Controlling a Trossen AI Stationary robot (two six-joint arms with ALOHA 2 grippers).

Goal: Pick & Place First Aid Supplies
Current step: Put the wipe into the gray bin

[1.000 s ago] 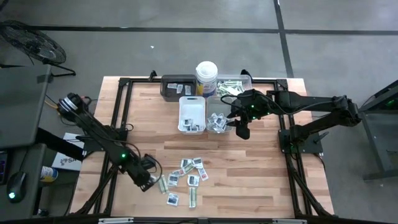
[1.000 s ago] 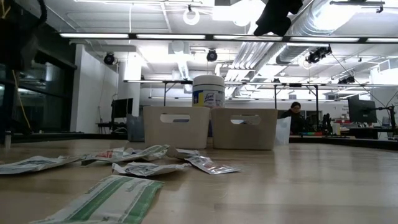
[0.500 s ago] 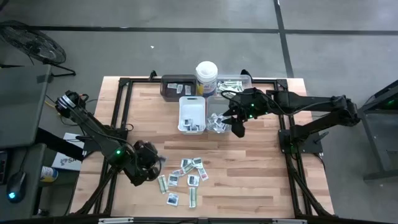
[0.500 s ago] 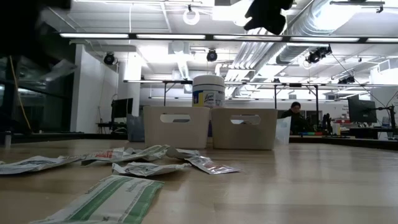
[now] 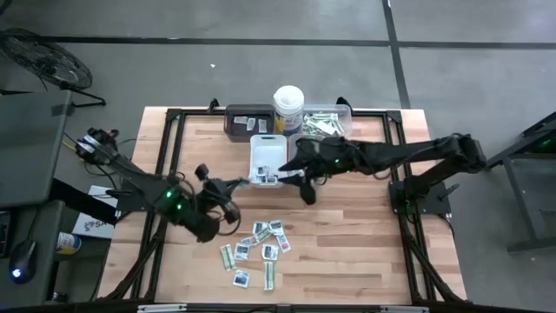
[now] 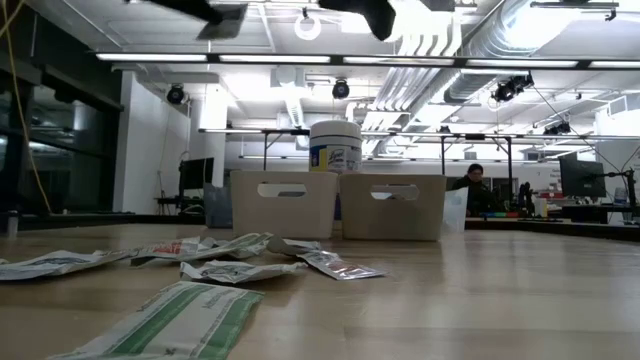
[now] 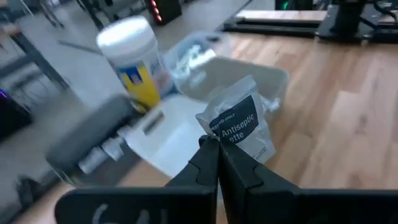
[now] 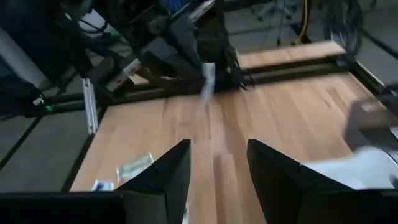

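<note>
My left gripper (image 5: 236, 183) is above the table just left of the white tray (image 5: 268, 160) and is shut on a white antiseptic sachet with a dark mark (image 7: 239, 124). The sachet also shows in the right wrist view (image 8: 208, 79). My right gripper (image 5: 306, 189) is open and empty in front of the trays; its fingers stand apart in its wrist view (image 8: 217, 180). Several more sachets and green-and-white strips (image 5: 256, 248) lie flat in a loose pile on the near part of the table and also show in the low view (image 6: 230, 250). My left gripper pinches the sachet by one corner of its edge (image 7: 214, 135) between its two fingertips. The rest of the sachet sticks out past the fingertips. It is lifted clear of the table and hangs from the fingers (image 8: 208, 79).
A dark tray (image 5: 246, 120), a tall white canister (image 5: 288, 109) and a clear tray with green strips (image 5: 326, 120) stand along the far edge. A second clear tray (image 5: 300, 172) stands right of the white one, under my right arm. Bare wood lies at the right.
My left gripper has risen from the left side of the pile and gone toward the far edge and right, to the white tray, carrying the sachet clear of the table. My right gripper has gone toward the table's left, from beside the clear tray to in front of the trays.
</note>
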